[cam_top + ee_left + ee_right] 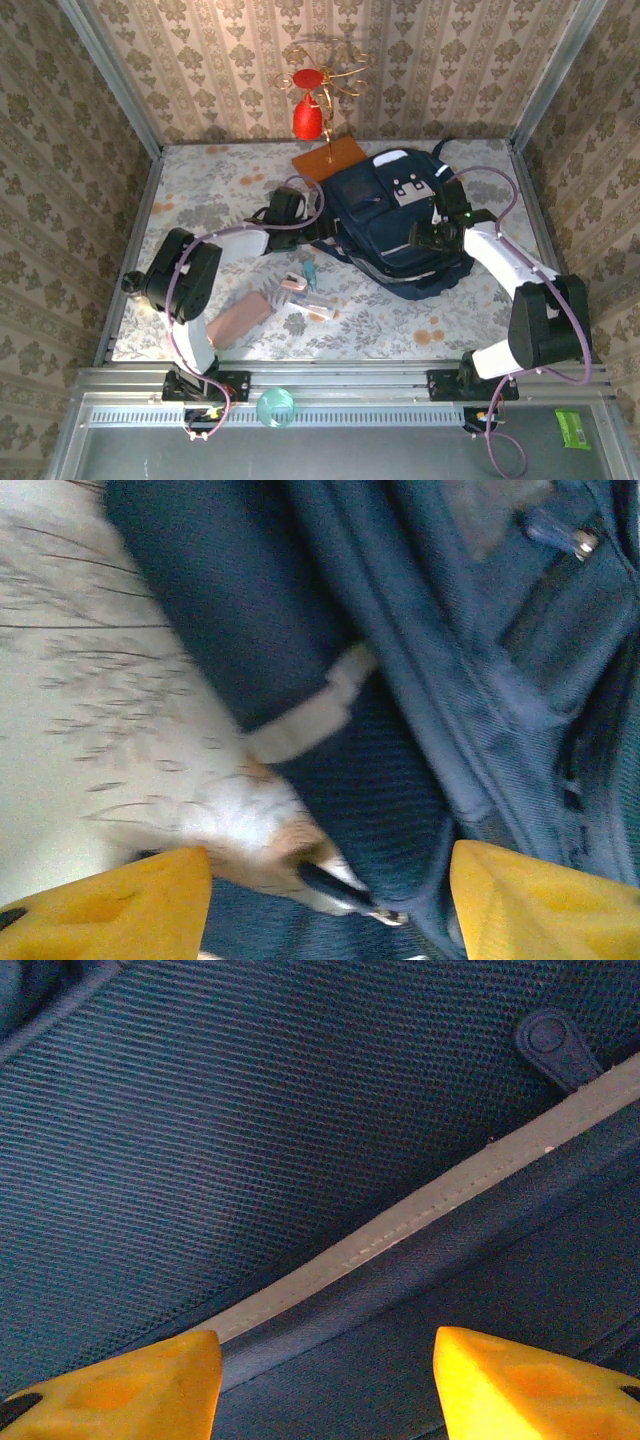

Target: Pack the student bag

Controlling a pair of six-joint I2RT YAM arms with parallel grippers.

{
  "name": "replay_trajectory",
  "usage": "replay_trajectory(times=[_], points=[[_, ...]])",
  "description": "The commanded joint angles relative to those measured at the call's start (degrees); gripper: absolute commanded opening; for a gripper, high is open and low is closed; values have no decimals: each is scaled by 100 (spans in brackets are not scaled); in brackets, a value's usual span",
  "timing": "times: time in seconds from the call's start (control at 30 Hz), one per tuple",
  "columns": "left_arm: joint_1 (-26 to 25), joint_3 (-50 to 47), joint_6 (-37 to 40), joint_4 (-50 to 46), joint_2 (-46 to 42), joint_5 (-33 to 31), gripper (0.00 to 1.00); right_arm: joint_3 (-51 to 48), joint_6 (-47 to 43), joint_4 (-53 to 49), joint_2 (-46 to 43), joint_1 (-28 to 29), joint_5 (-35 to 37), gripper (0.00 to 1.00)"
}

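Observation:
The student bag lies flat at the middle right of the table, dark navy with white patches on its top. My left gripper is at the bag's left edge. In the left wrist view its yellow fingers stand wide apart, open, with a fold of navy fabric and a zip pull between them. My right gripper hovers over the bag's right side. Its fingers are apart and open just above the mesh panel and a grey trim band, holding nothing.
A pink case lies at the front left. Small pink, teal and white items lie in front of the bag. An orange board with a red ornament stand is at the back. Walls close in on three sides.

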Motion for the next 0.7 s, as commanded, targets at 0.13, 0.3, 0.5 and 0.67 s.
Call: replay_trajectory(times=[0.13,0.3,0.5,0.67], points=[[-122,619,-285,-116,634,-23,66,-257,179,-28,-612,258,-350,59],[-122,446,-350,-33,624,-203,66,-343,313,-367,-1321,562,-95,59],[-104,477,-467,194,842,-102,66,-632,407,-263,-1286,433,262,60],[-135,719,-551,308,1157,45,55,-594,505,547,-556,39,126,60]])
